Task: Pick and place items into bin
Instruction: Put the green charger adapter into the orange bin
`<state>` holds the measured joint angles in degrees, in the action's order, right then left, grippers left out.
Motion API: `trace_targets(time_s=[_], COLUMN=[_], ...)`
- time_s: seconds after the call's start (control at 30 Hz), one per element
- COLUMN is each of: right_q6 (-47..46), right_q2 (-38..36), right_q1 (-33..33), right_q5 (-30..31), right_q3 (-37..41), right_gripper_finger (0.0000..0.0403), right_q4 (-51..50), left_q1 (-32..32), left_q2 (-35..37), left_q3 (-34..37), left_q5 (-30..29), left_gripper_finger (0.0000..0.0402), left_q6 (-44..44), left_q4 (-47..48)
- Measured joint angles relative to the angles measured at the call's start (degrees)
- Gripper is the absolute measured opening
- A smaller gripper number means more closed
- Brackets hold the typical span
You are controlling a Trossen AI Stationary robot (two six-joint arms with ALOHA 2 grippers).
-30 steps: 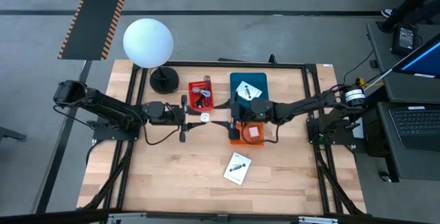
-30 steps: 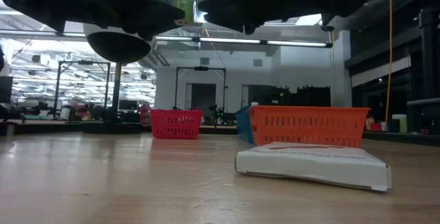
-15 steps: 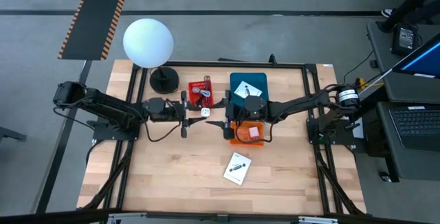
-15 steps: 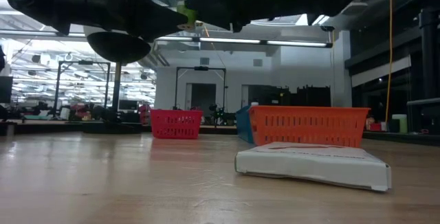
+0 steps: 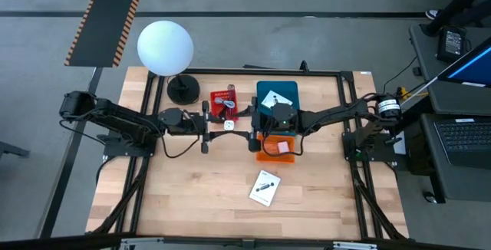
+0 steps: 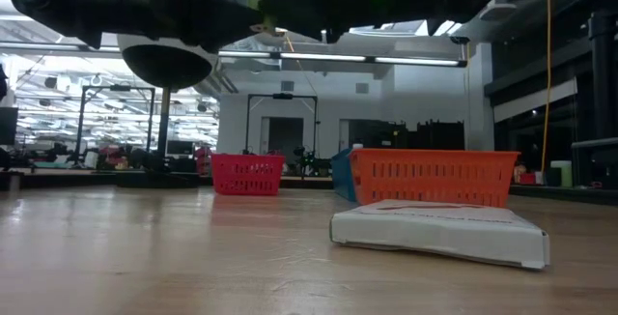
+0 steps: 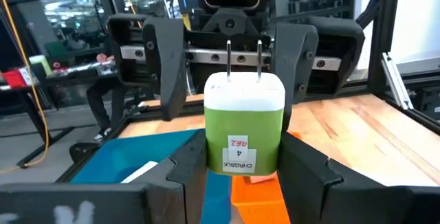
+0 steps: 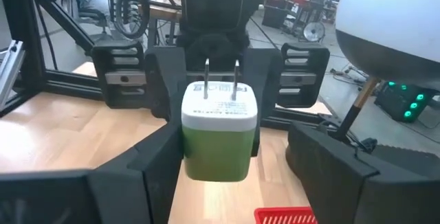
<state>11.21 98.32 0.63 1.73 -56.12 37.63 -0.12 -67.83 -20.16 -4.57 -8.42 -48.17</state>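
The green cube (image 7: 244,131) is a green block with a white top and two metal prongs pointing up. My left gripper (image 5: 220,129) is shut on it above the middle of the table. My right gripper (image 5: 247,135) faces it from the table's right and is open. Its fingers (image 8: 155,165) stand on either side of the cube (image 8: 218,138); whether one touches the cube, I cannot tell. A white card (image 5: 265,187) with a black mark lies flat on the table nearer the front edge. My left gripper pinches the cube's two green sides (image 7: 213,152) between its two fingers (image 7: 182,172), low on the block. The fingers come in level from the table's left. The cube stands upright with its prongs up, lifted clear of the table.
A red bin (image 5: 224,103) with items, a teal bin (image 5: 276,95) and an orange bin (image 5: 276,147) stand behind and under the grippers. The white globe lamp (image 5: 165,47) stands on its black base at the far left. Bare wood lies toward the front edge.
My right gripper has gone toward the table's left, closing on my left gripper and the green cube, and has stayed open. The cube has kept upright in my left gripper.
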Motion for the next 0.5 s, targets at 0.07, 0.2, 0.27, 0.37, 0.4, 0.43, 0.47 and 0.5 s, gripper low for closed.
trace_targets(time_s=[0.07,0.2,0.27,0.37,0.4,0.43,0.47,0.5], right_q6=[0.0,1.5,2.7,3.4,3.4,3.4,3.5,3.8], right_q2=[0.0,0.0,0.0,0.0,0.0,0.0,0.0,0.0], right_q1=[0.3,0.5,0.5,0.6,0.6,0.6,0.7,0.7], right_q5=[-0.2,-0.3,-0.6,-2.6,-2.9,-3.1,-3.2,-3.3], right_q3=[0.0,0.0,0.0,0.0,0.0,0.0,0.0,0.0], right_gripper_finger=[0.0245,0.0245,0.0245,0.0245,0.0245,0.0245,0.0245,0.0245], right_q4=[0.1,0.6,1.3,1.6,1.6,1.6,1.6,1.5], left_q1=[0.0,0.3,0.8,1.9,2.3,2.6,2.8,3.0], left_q2=[0.0,0.0,0.0,0.0,0.0,0.0,0.0,0.0], left_q3=[0.0,0.0,0.0,0.0,0.0,0.0,0.0,0.0], left_q5=[0.1,0.6,1.0,1.8,2.1,2.6,3.0,3.2], left_gripper_finger=[0.0136,0.0136,0.0136,0.0136,0.0136,0.0136,0.0136,0.0136], left_q6=[-0.9,-2.0,-2.0,-1.9,-1.9,-1.9,-1.9,-1.8], left_q4=[-0.7,-0.8,-1.1,-1.2,-1.2,-1.3,-1.4,-1.4])
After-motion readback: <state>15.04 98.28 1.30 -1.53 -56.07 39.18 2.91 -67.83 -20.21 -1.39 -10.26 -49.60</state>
